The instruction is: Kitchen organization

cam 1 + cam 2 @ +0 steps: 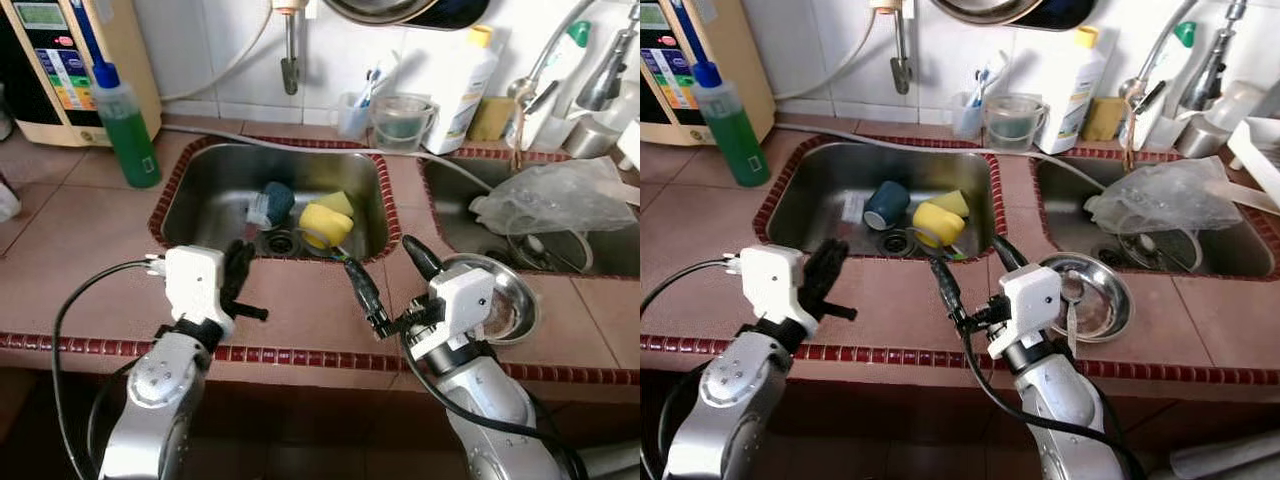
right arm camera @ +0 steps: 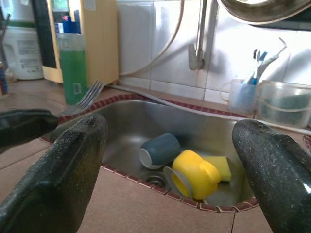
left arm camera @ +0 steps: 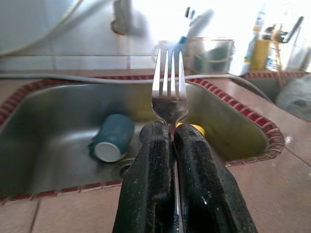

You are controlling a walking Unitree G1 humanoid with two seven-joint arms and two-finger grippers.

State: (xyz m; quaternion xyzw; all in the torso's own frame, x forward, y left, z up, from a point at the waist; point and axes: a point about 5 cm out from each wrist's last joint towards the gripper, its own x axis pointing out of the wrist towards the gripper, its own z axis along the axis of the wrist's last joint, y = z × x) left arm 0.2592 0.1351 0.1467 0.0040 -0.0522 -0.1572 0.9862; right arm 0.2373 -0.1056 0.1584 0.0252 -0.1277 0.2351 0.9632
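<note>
Left gripper point(image 3: 170, 141) clamped on fork point(image 3: 168, 92), tines pointing toward sink point(image 1: 200, 195). Right gripper point(image 1: 390, 285), fingers apart, empty, nearer the sink's right rim.

We hold both silver arms forward over the table edge. Our left pincer point(image 1: 240, 285) is clamped tight on a fork point(image 3: 168, 92), tines pointing ahead. Our right pincer point(image 1: 390, 285) stands with its fingers spread wide, gripping nothing.

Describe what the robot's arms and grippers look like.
Both arms are silver metal with round joint housings. Each ends in a white boxy wrist block carrying two long, rough-textured black fingers: left gripper, right gripper. Black cables loop from each wrist down along the arms.
</note>
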